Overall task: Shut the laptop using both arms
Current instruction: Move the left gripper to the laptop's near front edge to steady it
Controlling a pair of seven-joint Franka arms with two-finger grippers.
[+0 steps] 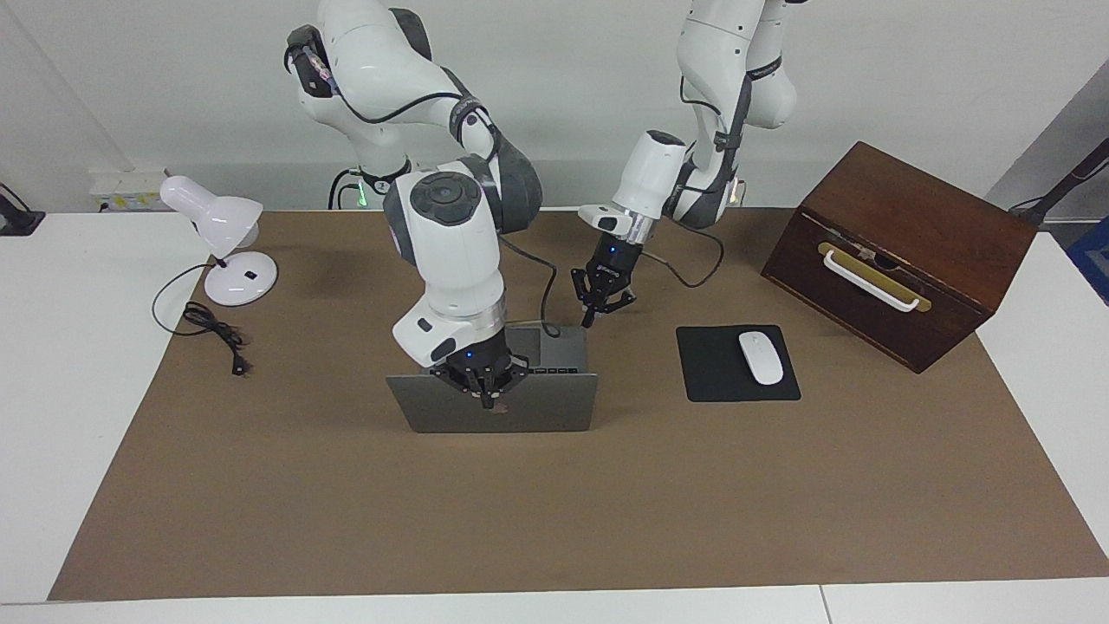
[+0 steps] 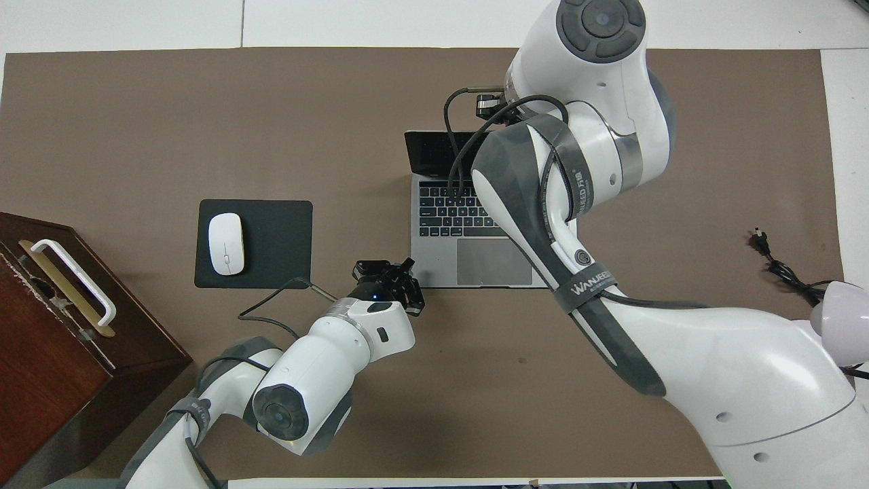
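Note:
The silver-grey laptop (image 1: 528, 414) stands open at the middle of the brown mat, its keyboard and trackpad (image 2: 493, 261) toward the robots. My right gripper (image 1: 487, 394) is shut and is at the back of the raised lid. In the overhead view it is hidden under its own arm. My left gripper (image 1: 591, 321) is shut, its tip at the corner of the laptop's base nearest the robots on the left arm's end. I cannot tell whether it touches. It also shows in the overhead view (image 2: 407, 285).
A black mouse pad (image 1: 719, 381) with a white mouse (image 1: 761, 357) lies beside the laptop toward the left arm's end. A brown wooden box (image 1: 901, 251) with a white handle stands past it. A white desk lamp (image 1: 227, 247) and its cord are at the right arm's end.

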